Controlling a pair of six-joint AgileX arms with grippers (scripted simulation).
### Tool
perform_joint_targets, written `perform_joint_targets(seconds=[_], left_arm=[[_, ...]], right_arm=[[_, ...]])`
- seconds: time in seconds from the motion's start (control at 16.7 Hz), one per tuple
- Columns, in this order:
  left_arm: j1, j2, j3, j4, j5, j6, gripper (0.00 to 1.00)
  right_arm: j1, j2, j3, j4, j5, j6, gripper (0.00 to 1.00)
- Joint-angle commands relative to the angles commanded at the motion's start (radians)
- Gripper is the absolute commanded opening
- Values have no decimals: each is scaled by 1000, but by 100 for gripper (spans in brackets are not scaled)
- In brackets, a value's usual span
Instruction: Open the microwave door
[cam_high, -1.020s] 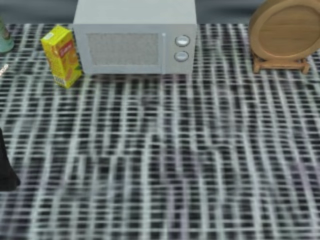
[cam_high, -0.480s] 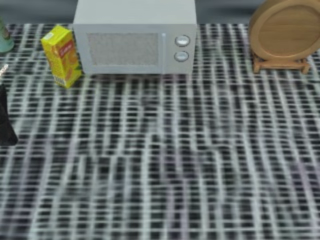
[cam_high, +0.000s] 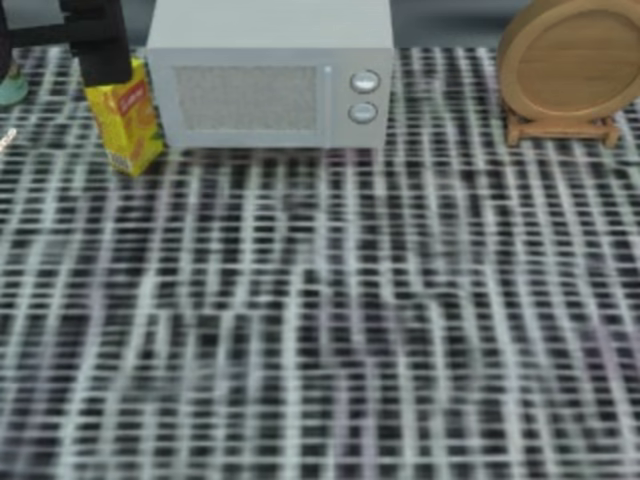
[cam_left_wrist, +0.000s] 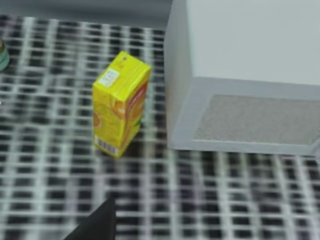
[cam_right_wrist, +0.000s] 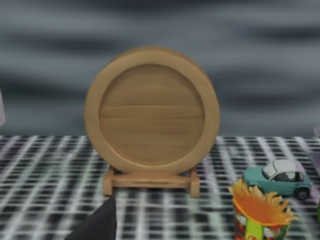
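The left arm (cam_high: 97, 40) reaches in at the far left corner, overlapping the yellow carton (cam_high: 126, 115). The microwave (cam_high: 270, 72) sits beside the carton, its door (cam_high: 248, 98) closed. A round wooden board (cam_high: 568, 62) stands far right.

I saw a light-grey microwave (cam_high: 270, 70) with a speckled grey mesh door (cam_high: 247, 98) and silver knobs (cam_high: 364, 81). The carton (cam_left_wrist: 120, 110) was yellow with orange print. The desk (cam_high: 320, 320) wore a black-and-white check; the round board (cam_right_wrist: 151, 111) was tan wood.
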Motion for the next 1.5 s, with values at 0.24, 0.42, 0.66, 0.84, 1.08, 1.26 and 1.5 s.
perform_joint_targets(seconds=[0.24,0.42,0.66,0.84,1.08,1.26,1.5], left_arm=[[-100,378,391,-209,-53,-91,100],[-169,634,665,-348,-91,-156,100],[-246,915,976,-496,-132,-231,100],[-287,1062,1149,-572,-155,-273,100],[-314,1156,1263,-619,-169,-301,100],[-315,1160,1268,-620,-170,-302,100],[-307,1166,1255,-602,-166,-295,100]], right_arm=[[0,0,0,0,0,0,100],[0,0,0,0,0,0,100],[0,0,0,0,0,0,100],[0,0,0,0,0,0,100],[0,0,0,0,0,0,100],[0,0,0,0,0,0,100],[0,0,0,0,0,0,100]])
